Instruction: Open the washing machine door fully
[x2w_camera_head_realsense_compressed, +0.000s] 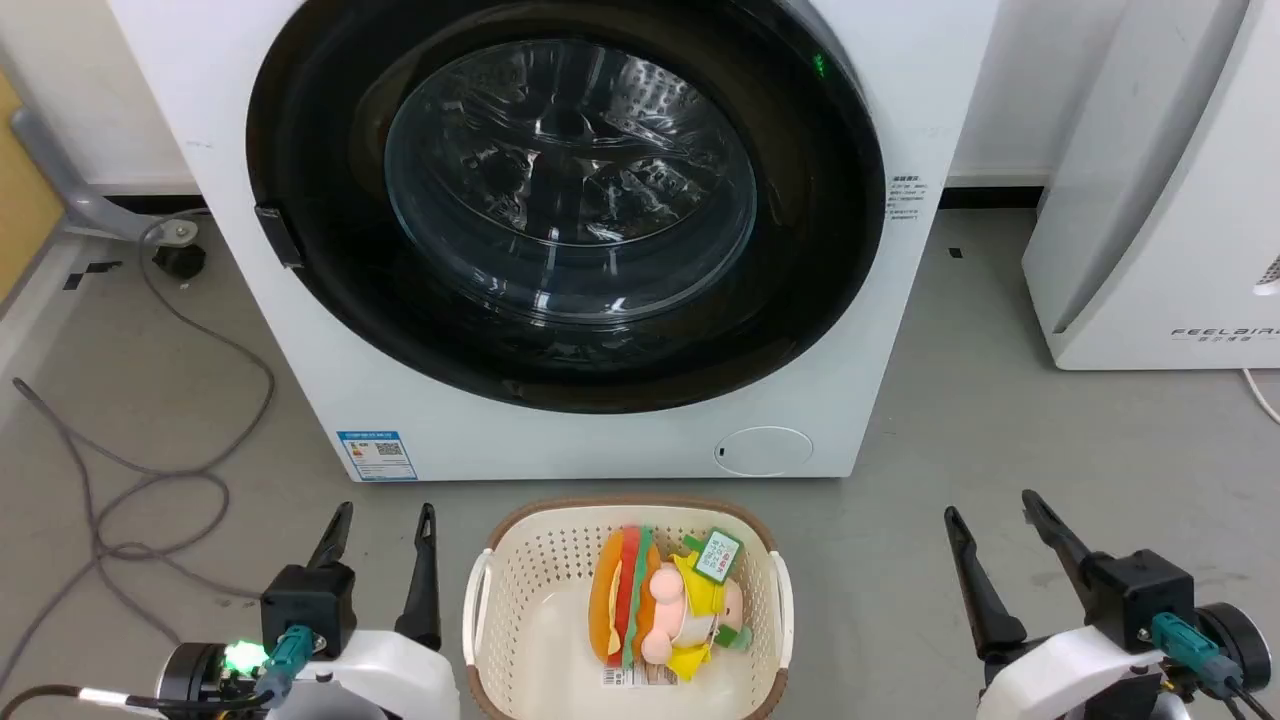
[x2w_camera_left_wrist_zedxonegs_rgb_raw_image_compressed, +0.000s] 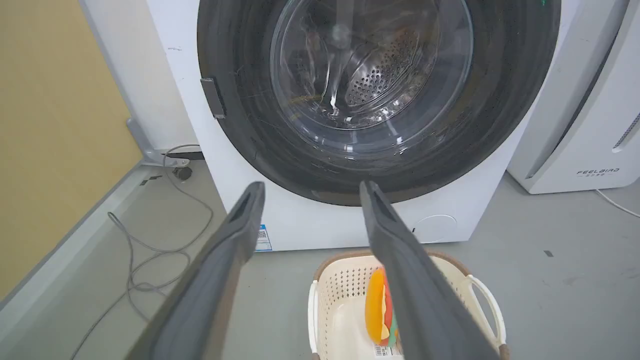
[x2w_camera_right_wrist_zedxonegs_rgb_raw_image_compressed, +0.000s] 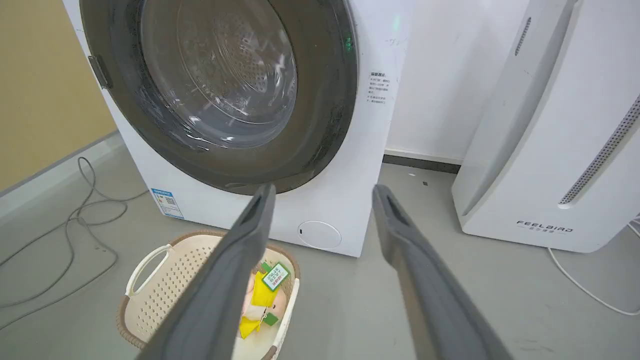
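The left gripper sits at the near left, its two dark fingers spread wide with nothing between them. The right gripper matches it at the near right, equally spread and empty. Both point toward the washer and are well apart from it.

Between them on the grey floor sits a cream perforated basket with a brown rim, holding a plush burger beside a yellow soft toy with a green tag.

Just beyond the basket stands the white washer. The washing machine door fills most of its front, with a glossy black rim and bulging clear glass through which the steel drum shows. The door lies flush against the front, closed (a small dark catch sits on its left edge).

Grey cable loops over the floor at the left. A white air purifier stands to the right.
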